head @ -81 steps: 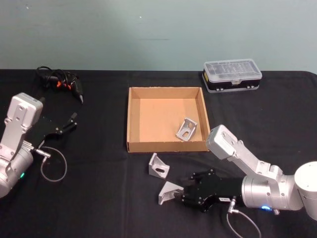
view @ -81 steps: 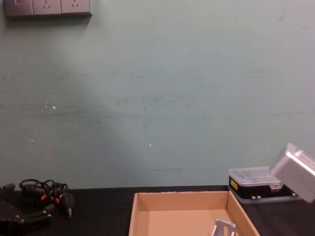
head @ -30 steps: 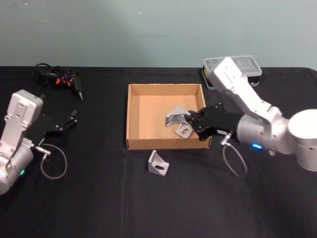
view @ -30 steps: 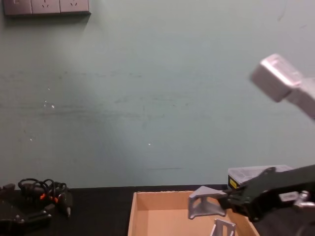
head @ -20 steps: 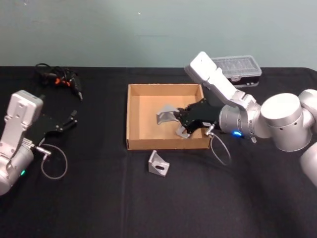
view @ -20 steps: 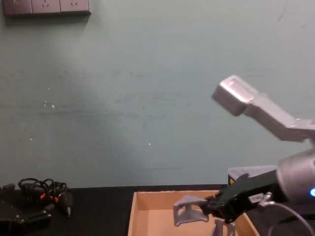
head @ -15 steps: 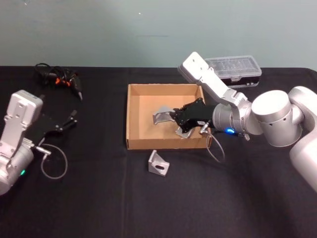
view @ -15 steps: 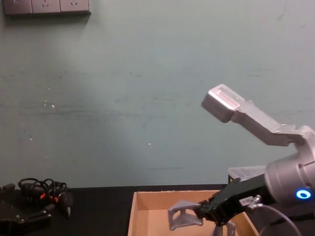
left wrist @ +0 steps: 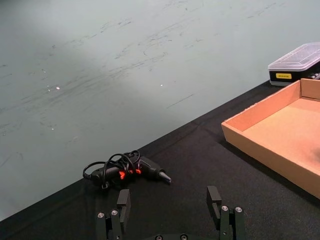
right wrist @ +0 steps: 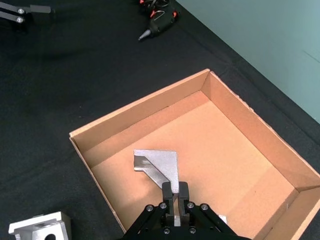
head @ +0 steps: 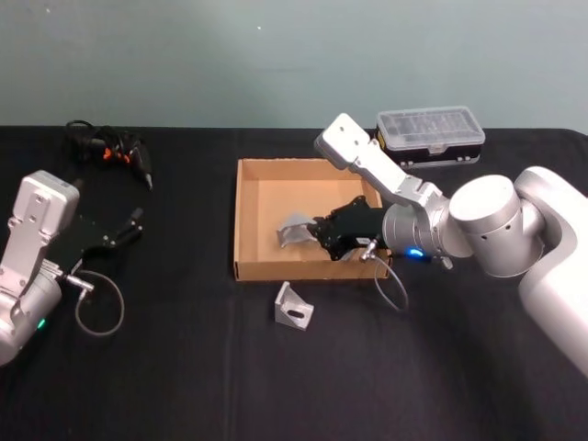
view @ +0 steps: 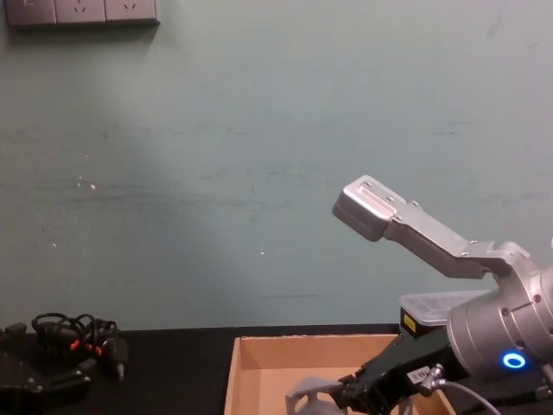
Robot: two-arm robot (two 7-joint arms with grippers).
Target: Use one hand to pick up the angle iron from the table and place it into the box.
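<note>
Placement is what I am doing: I am holding the angle iron (head: 294,230) clamped in the right gripper (head: 317,230) low over the box (head: 237,220) floor, judging that releasing it comes next, while the left gripper (head: 133,227) is idling spread at the bench's (head: 184,367) left.

clear-lid case (head: 430,138) back right; corded black/orange tool (head: 118,150) back left.

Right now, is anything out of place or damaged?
Nothing damaged or spilled. A loose angle iron lies on the table outside the box, before its near wall. The right gripper holds a second angle iron above the box floor; left gripper parked at left.
</note>
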